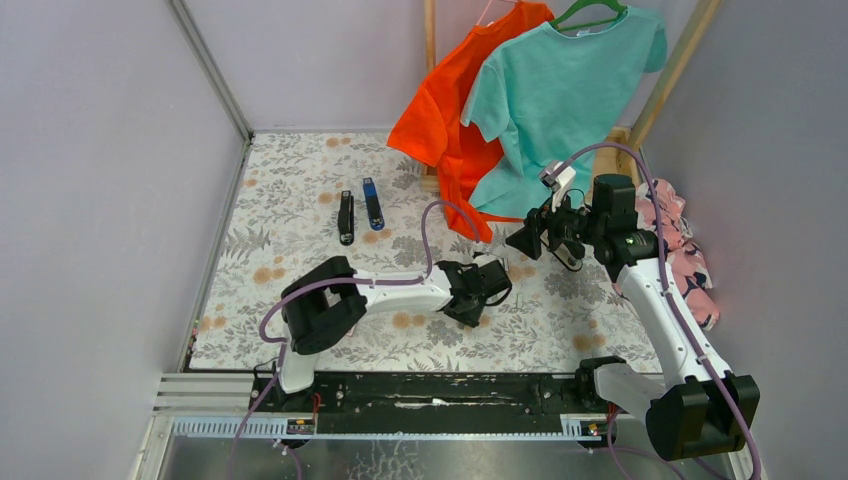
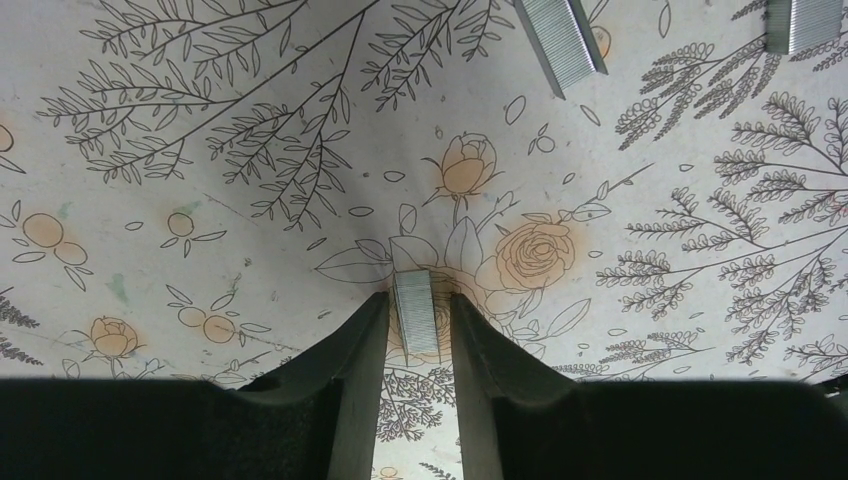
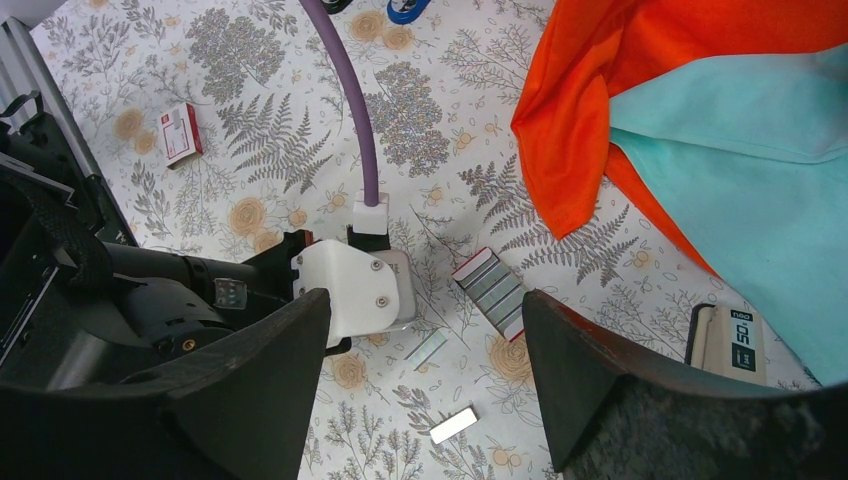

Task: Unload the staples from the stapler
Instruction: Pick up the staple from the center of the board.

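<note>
The stapler [image 1: 346, 217], small and black, lies at the back left of the floral cloth, far from both grippers. My left gripper [image 2: 420, 305] is down on the cloth, its fingers standing narrowly open on either side of a short silvery strip of staples [image 2: 415, 312]. Slim gaps show on both sides of the strip, and the cloth puckers at the fingertips. Two more staple strips [image 2: 563, 40] [image 2: 803, 22] lie farther off. My right gripper [image 3: 425, 300] hangs wide open above the cloth, holding nothing. Below it lie two loose staple strips [image 3: 427, 346] [image 3: 453, 424].
A slim blue-and-black bar [image 1: 373, 203] lies beside the stapler. An open box of staple rows [image 3: 490, 290], a small box [image 3: 727, 340] and a red-and-white card [image 3: 181, 133] sit on the cloth. Orange [image 1: 450, 110] and teal shirts [image 1: 560, 90] hang at the back; pink cloth [image 1: 690, 260] lies right.
</note>
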Tool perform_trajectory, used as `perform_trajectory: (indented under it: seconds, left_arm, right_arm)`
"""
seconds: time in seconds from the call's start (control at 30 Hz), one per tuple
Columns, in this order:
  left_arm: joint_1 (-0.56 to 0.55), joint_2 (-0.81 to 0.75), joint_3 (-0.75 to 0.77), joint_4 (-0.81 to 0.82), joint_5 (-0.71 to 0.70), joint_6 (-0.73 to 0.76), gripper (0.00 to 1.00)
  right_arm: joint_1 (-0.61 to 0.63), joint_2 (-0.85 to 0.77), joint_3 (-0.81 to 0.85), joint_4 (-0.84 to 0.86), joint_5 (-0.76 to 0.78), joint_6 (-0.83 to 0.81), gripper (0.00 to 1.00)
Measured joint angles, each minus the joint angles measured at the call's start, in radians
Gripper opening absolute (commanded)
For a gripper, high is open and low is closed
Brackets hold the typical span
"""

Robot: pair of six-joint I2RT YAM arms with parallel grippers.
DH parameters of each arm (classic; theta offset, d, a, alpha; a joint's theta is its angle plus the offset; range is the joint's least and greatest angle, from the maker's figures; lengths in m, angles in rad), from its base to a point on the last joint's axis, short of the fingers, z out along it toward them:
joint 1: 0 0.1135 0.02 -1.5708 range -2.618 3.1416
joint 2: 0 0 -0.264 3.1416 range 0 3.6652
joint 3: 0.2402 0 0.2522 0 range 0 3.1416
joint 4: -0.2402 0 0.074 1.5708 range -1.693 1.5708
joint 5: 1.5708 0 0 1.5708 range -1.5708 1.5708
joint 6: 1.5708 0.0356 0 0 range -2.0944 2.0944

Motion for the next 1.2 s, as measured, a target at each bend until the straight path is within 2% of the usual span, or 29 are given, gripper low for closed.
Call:
perform_trajectory:
  seconds: [0.5, 0.7, 0.83, 0.93, 1.2]
  left_arm:
    - [-0.003, -0.021, -0.027, -0.003, 0.041, -0.007, 0.38]
    - [-0.007, -0.024, -0.032, -0.006, 0.042, -0.012, 0.31]
    - [-0.007, -0.024, -0.032, -0.008, 0.044, -0.013, 0.32]
    - [-0.007, -0.026, -0.032, -0.011, 0.047, -0.015, 0.38]
    - [-0.008, -0.029, -0.034, -0.027, 0.064, -0.02, 0.34]
  right_arm:
    - [-0.004, 0.0, 0.0, 0.0, -0.002, 0.0, 0.78]
    - [-0.005, 0.0, 0.0, 0.0, -0.002, 0.0, 0.78]
    - [-0.005, 0.0, 0.0, 0.0, -0.002, 0.0, 0.78]
    - [-0.005, 0.0, 0.0, 0.0, -0.003, 0.0, 0.78]
    - [-0.005, 0.0, 0.0, 0.0, -0.003, 0.0, 0.78]
